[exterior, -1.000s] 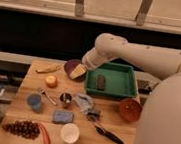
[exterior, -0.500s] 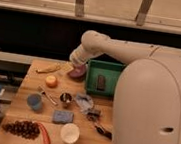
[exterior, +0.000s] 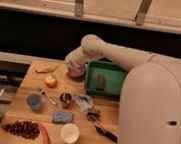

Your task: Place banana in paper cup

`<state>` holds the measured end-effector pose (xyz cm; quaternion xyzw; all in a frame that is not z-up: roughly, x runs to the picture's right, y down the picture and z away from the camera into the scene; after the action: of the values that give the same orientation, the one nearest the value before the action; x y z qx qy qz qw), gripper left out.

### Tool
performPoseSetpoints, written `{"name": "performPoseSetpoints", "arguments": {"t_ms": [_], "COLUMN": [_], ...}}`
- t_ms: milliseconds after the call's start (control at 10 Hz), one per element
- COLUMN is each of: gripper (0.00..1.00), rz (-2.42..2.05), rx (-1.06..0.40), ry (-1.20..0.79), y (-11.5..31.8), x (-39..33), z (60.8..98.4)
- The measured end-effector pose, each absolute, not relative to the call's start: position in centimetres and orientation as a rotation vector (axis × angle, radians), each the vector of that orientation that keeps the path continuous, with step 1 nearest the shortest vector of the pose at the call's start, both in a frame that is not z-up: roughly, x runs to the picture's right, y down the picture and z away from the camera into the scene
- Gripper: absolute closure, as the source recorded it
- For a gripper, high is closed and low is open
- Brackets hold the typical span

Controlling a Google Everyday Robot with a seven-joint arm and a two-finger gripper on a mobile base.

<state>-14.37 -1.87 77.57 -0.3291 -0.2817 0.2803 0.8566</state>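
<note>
The banana [exterior: 46, 70], small and pale yellow, lies at the table's far left edge. Near the front edge, right of centre, the white paper cup [exterior: 69, 132] stands upright with nothing in it. My gripper [exterior: 72, 65] hangs at the end of the white arm, over the left rim of the purple bowl [exterior: 76, 74] and a short way right of the banana. It is open and holds nothing. The arm hides part of the bowl.
A green tray [exterior: 113, 69] holding a dark object sits right of the bowl. On the table are an orange fruit [exterior: 51, 81], light-blue cup [exterior: 34, 101], metal cup [exterior: 65, 99], blue sponge [exterior: 62, 116], red pepper [exterior: 46, 136], dark grapes [exterior: 19, 127], crumpled bag [exterior: 83, 102] and black utensil [exterior: 105, 133].
The arm has swung left from the tray's edge to above the purple bowl, nearer the banana. My body now fills more of the right side. Nothing on the table has moved.
</note>
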Motion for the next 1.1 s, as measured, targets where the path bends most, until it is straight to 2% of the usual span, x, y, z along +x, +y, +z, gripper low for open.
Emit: {"name": "performPoseSetpoints", "arguments": {"t_ms": [500, 1100], "gripper": [0.2, 0.2], "rz": [0.588, 0.505], "rx": [-0.696, -0.71], "ry": [-0.581, -0.405], "y": [-1.9, -2.5], "x": [-14.5, -16.6], "z": [77.8, 81.3]}}
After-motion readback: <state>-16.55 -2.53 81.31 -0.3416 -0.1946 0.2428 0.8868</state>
